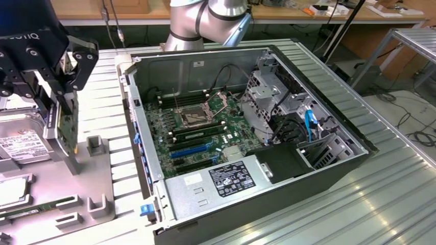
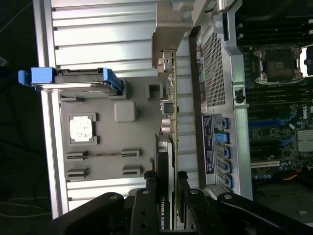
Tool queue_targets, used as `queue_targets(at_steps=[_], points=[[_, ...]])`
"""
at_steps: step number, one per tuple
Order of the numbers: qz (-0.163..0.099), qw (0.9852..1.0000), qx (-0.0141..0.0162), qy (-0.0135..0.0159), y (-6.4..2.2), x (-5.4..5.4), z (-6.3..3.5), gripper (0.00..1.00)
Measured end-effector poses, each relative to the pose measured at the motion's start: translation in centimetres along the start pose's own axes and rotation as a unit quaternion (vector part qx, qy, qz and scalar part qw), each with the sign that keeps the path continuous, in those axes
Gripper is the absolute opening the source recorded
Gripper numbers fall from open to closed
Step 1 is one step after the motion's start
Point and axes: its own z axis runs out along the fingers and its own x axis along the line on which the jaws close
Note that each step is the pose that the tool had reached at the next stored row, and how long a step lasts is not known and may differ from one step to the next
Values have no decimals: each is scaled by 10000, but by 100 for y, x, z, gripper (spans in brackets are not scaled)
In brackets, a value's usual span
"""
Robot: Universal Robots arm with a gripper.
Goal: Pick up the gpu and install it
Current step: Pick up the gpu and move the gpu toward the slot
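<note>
My gripper hangs at the exterior view's left, above the grey parts tray. It is shut on the gpu, which is held edge-on and upright, clear of the tray. In the wrist view the gpu runs as a thin board away from my gripper. A black finger presses on each face, and the silver end bracket is at the card's far end. The card lies between the tray and the outer wall of the open computer case.
The open computer case lies on its side at the centre, its motherboard exposed with blue slots. A silver hard drive and a green memory stick rest in the tray. The wrist view also shows a blue-railed drive and a processor chip.
</note>
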Motion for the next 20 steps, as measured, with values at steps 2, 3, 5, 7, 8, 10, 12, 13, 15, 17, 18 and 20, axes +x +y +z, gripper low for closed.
queue_targets(at_steps=[2, 3, 5, 7, 8, 10, 12, 13, 15, 17, 18, 20], points=[[0, 10000, 0, 0, 1, 0, -15, 27], [0, 10000, 0, 0, 1, -1, -28, 27], [0, 10000, 0, 0, 3, -2, -57, 27], [0, 10000, 0, 0, 3, -2, -74, 27], [0, 10000, 0, 0, 4, -2, -81, 27], [0, 10000, 0, 0, 5, -3, -104, 27], [0, 10000, 0, 0, 6, -4, -129, 27], [0, 10000, 0, 0, 6, -4, -141, 27], [0, 10000, 0, 0, 7, -5, -165, 27], [0, 10000, 0, 0, 8, -5, -179, 27], [0, 10000, -1, 0, 8, -5, -179, 27], [0, 10000, 0, 0, 8, -5, -180, 27]])
